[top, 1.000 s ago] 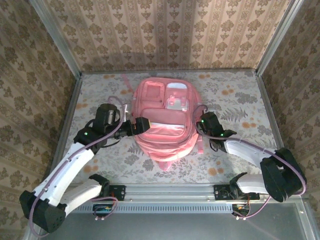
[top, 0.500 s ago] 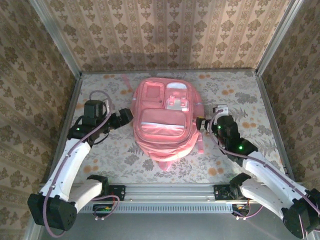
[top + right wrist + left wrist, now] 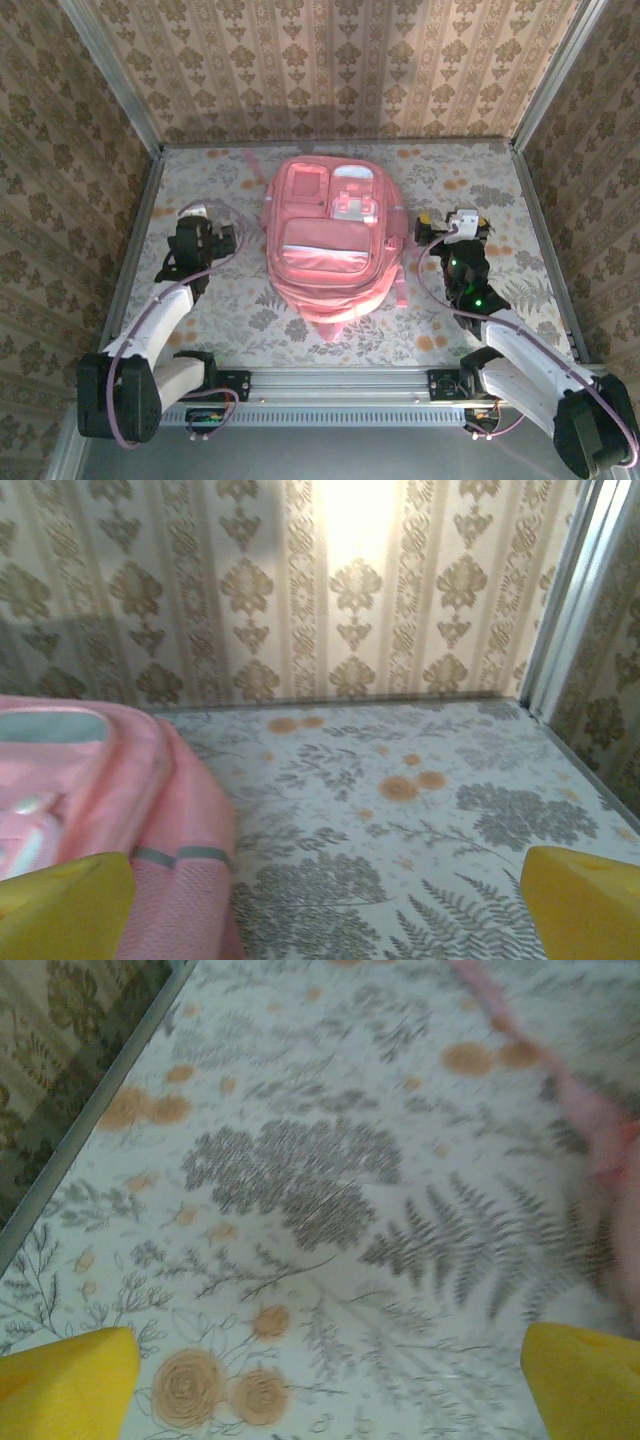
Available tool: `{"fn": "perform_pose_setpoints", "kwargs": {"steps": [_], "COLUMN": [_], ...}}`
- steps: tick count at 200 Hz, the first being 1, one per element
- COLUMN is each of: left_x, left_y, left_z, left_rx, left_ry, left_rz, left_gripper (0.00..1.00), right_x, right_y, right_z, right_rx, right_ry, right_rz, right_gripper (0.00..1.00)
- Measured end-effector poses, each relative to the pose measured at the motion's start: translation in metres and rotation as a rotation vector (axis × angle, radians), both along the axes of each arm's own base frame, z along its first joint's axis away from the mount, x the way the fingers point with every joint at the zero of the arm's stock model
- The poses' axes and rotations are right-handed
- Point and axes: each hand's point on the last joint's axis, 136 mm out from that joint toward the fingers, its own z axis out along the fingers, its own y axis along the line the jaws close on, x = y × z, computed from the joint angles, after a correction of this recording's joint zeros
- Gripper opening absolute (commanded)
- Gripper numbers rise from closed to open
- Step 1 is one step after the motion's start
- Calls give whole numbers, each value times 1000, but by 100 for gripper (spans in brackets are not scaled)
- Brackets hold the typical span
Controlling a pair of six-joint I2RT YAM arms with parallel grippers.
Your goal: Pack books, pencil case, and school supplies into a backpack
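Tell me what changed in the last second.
Both arms drew back from the large pink fabric backpack: the left gripper left its front pocket and swung out leftwards, the right gripper moved out rightwards and farther up the table. Both jaws stand open, holding nothing. The backpack stayed put.

Pink backpack [image 3: 330, 250]; grey-orange floral table [image 3: 480, 180]; beige damask walls [image 3: 330, 60].

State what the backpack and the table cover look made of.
The backpack looks like soft matte pink fabric: it sags and creases, with a mesh-like side panel. The table cover seems printed cloth or vinyl: flat, matte, fern and flower pattern.
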Motion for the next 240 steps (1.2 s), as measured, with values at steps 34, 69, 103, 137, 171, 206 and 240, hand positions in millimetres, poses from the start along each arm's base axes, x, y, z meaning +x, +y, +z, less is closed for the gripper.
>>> {"fn": "perform_pose_setpoints", "kwargs": {"steps": [34,69,103,137,171,206,240], "left_x": [-4,16,41,57,53,53,43], "left_y": [23,18,2,-23,-51,-49,-27], "left_z": [-53,-60,-52,-34,-37,-39,-36], "left_rx": [-12,-78,-122,-101,-54,-28,-24], "left_ry": [22,-27,-52,-90,-72,-62,-107], "left_rz": [-17,-89,-179,-292,-388,-366,-285], "left_gripper": [100,100,100,100,100,100,100], "right_x": [19,23,26,38,51,63,62], "right_y": [-18,-47,-68,-53,-43,-41,-44], "right_z": [-35,-81,-104,-141,-135,-120,-123], "right_rx": [-46,-50,20,65,77,78,85], "right_ry": [100,194,202,208,209,172,184], "right_rz": [-14,-53,-76,18,75,88,73], "right_gripper": [100,100,100,100,100,100,100]}}
